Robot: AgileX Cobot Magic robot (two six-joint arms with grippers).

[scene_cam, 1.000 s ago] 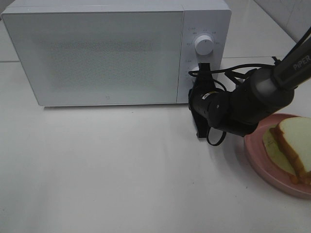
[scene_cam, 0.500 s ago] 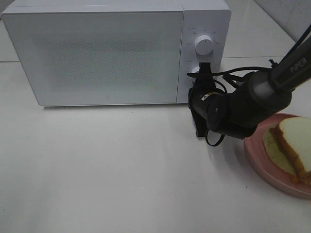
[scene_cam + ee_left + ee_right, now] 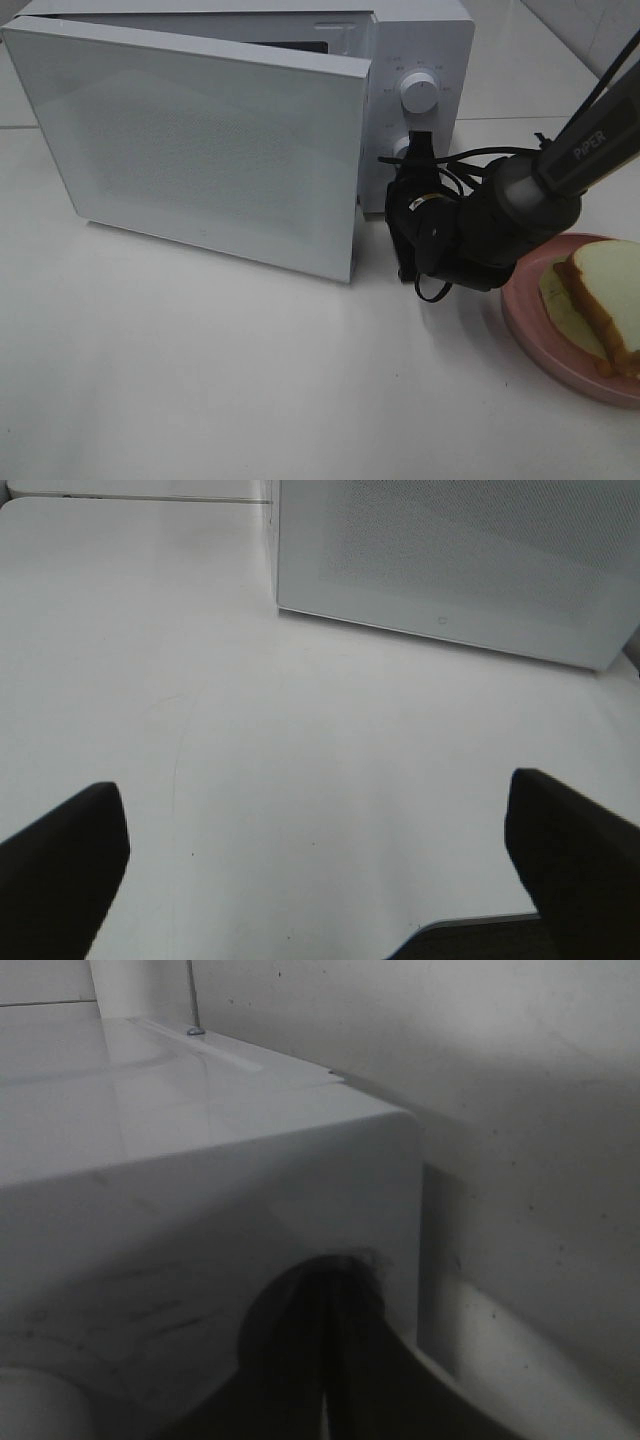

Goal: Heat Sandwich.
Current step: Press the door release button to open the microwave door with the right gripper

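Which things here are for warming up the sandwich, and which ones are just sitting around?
For the job:
- sandwich
- pink plate under it
- microwave, its door ajar
- right gripper, jaws shut at the control panel

Just sitting around:
- left gripper, jaws open, holding nothing
- white table below it

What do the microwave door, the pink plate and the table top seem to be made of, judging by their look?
Microwave door: probably a plastic or glass panel, white and matte; a fine dotted screen pattern covers it.
Pink plate: plastic or glazed ceramic, I cannot tell which; the rim is smooth with a soft sheen.
Table top: likely a hard white laminate; it is smooth and gives faint reflections.
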